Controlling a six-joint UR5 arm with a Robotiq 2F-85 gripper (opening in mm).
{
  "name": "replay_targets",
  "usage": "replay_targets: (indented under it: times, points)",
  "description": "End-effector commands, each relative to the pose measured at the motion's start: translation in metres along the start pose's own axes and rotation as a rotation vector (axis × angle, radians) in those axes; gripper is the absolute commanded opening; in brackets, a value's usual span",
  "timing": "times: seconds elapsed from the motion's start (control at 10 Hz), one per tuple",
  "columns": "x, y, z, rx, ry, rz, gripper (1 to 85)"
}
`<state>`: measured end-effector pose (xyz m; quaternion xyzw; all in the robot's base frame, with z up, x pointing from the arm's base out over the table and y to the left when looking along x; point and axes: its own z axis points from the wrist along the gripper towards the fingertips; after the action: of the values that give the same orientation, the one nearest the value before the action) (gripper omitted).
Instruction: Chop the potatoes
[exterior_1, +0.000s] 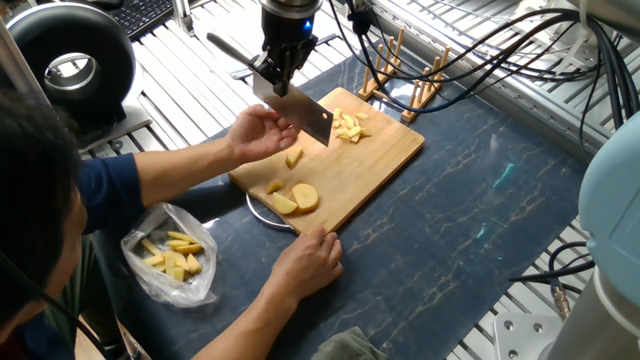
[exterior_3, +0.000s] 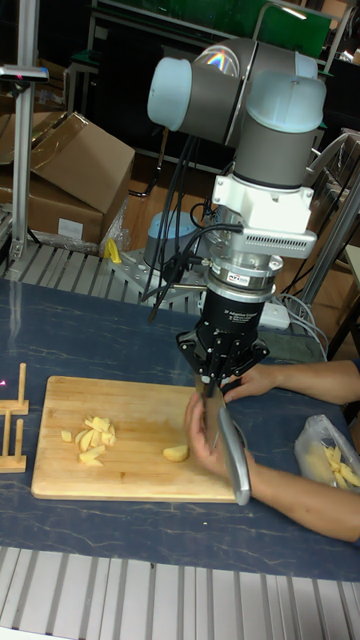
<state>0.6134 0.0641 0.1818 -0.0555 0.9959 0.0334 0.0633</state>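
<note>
Several potatoes (exterior_1: 293, 198) on the board (exterior_1: 372, 160), below and beside the cleaver (exterior_1: 296, 109) clenched in the tool (exterior_1: 276, 67).

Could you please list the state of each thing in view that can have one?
gripper: shut on the cleaver, raised.
cleaver: held above the cutting board, not cutting.
potatoes: some whole chunks, some chopped in a pile.
cutting board: flat on the table.
plastic bag: open, holding yellow pieces.

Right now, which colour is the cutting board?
Light brown wood; the cutting board shows best in the fixed view.
</note>
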Motion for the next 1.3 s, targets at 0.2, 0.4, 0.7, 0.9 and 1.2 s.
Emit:
replay_targets:
  times: [0.2, 0.4, 0.7, 0.9, 1.2]
  points:
    - [-0.012, -0.007, -0.001, 0.021, -0.042, -0.046, 1.0]
    - [-0.010, -0.013, -0.005, 0.047, -0.040, -0.081, 1.0]
    - [-0.006, -0.020, -0.010, 0.079, -0.030, -0.142, 1.0]
    - [-0.004, -0.022, -0.013, 0.089, -0.027, -0.173, 1.0]
    - [-0.002, -0.018, -0.016, 0.082, -0.027, -0.184, 1.0]
